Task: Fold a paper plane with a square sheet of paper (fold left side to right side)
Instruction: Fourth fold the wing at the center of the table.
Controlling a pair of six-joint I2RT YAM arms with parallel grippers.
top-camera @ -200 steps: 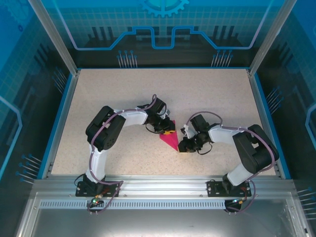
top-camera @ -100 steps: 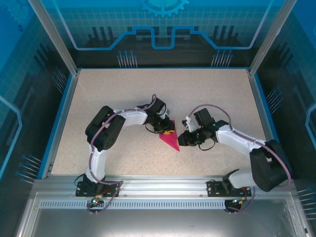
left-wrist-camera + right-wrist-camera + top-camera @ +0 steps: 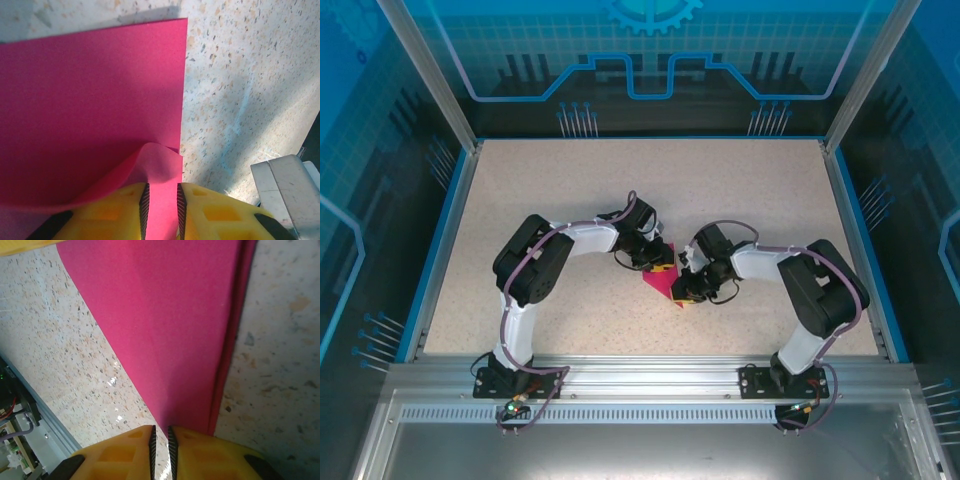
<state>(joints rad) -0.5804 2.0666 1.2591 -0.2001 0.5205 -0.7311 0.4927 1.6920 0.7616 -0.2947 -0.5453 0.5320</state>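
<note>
The left tool point(image 3: 160, 197) stands open at a curled edge of the folded pink paper point(image 3: 90, 100). The right tool point(image 3: 161, 437), narrow, nips its tip.

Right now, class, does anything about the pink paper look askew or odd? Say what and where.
Yes. The pink paper curls up at the corner by the open left jaws, and near the right jaws its layers' edges sit slightly misaligned.

On my left wrist camera I see the left gripper point(image 3: 160, 200) with its jaws parted at a lifted, curling corner of the paper point(image 3: 90, 110). Beyond the yellow fingers point(image 3: 215, 215) the sheet lies flat, its straight right edge on the speckled table point(image 3: 245, 100). A grey metal part point(image 3: 285, 185) sits near right.
</note>
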